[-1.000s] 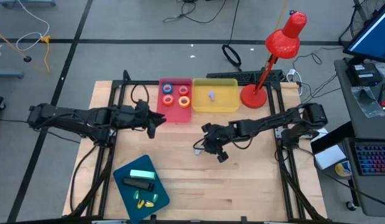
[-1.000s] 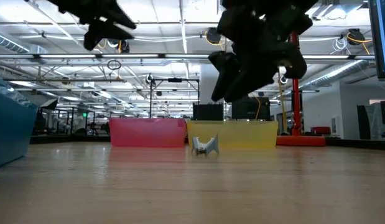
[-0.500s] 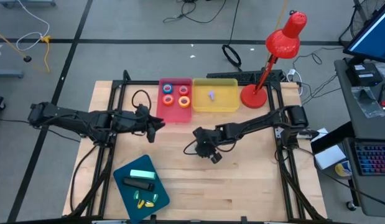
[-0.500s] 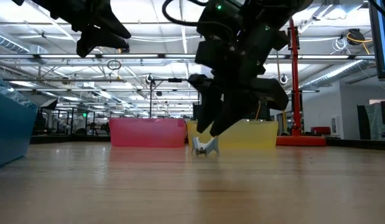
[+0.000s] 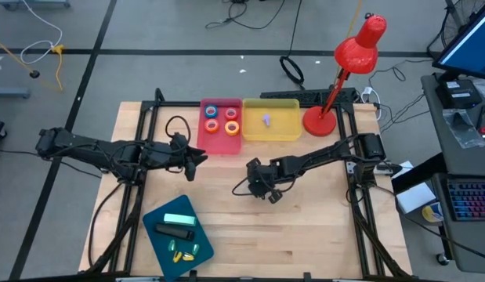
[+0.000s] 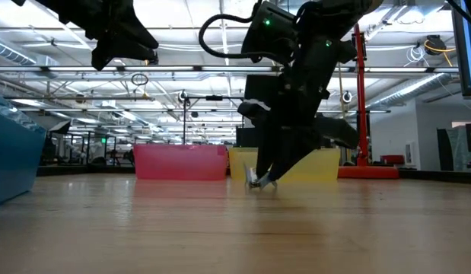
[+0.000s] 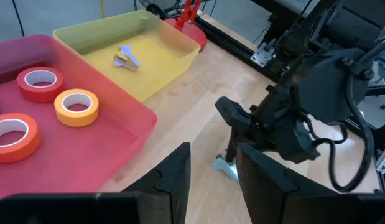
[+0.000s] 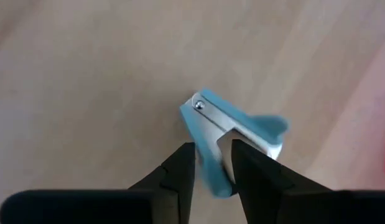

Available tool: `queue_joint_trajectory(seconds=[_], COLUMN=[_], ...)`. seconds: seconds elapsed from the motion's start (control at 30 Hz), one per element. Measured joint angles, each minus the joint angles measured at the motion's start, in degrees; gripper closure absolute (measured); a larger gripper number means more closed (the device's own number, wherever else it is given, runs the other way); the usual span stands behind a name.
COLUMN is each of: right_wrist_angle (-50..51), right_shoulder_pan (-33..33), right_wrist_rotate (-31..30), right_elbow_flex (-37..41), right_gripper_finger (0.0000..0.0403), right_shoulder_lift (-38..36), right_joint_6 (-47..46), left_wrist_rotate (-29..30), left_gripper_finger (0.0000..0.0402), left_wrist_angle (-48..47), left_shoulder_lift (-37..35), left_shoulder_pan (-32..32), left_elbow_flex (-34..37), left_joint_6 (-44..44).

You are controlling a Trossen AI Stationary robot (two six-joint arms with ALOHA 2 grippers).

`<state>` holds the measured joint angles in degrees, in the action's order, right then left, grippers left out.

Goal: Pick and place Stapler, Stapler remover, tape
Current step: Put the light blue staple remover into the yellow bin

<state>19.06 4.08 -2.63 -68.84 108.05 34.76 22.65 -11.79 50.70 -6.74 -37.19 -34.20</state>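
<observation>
A light-blue and metal stapler remover [image 8: 237,127] lies on the wooden table [image 5: 305,235]. My right gripper [image 8: 213,167] is down on it near the table's middle [image 5: 260,186] and is closing on it. My left gripper [image 7: 214,177] hangs open and holds nothing, above the table left of the pink tray [image 5: 221,125]. In that tray lie the tape rolls: red [image 7: 40,81], yellow [image 7: 77,106], orange [image 7: 12,134] and blue [image 5: 211,112]. A second stapler remover [image 7: 125,56] lies in the yellow tray [image 5: 270,121]. My right gripper is closing its two fingers around one light-blue wing [image 8: 208,152] of the stapler remover, coming from above and slanting down. The remover's lower part [image 6: 254,183] sits on the table.
A blue tray [image 5: 178,233] at the near left holds a teal block, a black bar and small yellow pieces. A red desk lamp [image 5: 336,78] stands at the far right corner. Bare wood lies near and right of the right gripper.
My right gripper has moved toward the table's left and come down from well above the table onto the stapler remover, which has stayed about where it was. My left gripper has barely moved.
</observation>
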Motion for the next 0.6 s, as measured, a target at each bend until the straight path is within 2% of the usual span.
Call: queue_joint_trajectory(seconds=[0.1, 0.3, 0.43, 0.6], right_wrist_angle=[0.15, 1.10, 1.97, 5.70], right_shoulder_pan=[-0.23, -1.09, -1.11, -1.32], right_wrist_rotate=[-3.42, -3.73, -3.81, -3.84], right_elbow_flex=[0.02, 0.00, -0.02, -0.65], right_gripper_finger=[0.0323, 0.0382, 0.0383, 0.0389], right_shoulder_lift=[0.02, -0.12, -0.40, -4.88], right_joint_6=[-0.55, -0.89, -0.92, -0.94], left_wrist_rotate=[-0.01, 0.38, 0.46, 0.52], left_gripper_finger=[0.0273, 0.0273, 0.0273, 0.0273], left_wrist_angle=[0.01, 0.00, 0.00, 0.03], left_shoulder_lift=[0.00, 0.00, 0.00, 0.02], left_shoulder_pan=[0.00, 0.00, 0.00, 0.00], left_elbow_flex=[0.01, 0.00, 0.02, 0.00], left_joint_6=[-0.02, 0.00, -0.04, -0.02])
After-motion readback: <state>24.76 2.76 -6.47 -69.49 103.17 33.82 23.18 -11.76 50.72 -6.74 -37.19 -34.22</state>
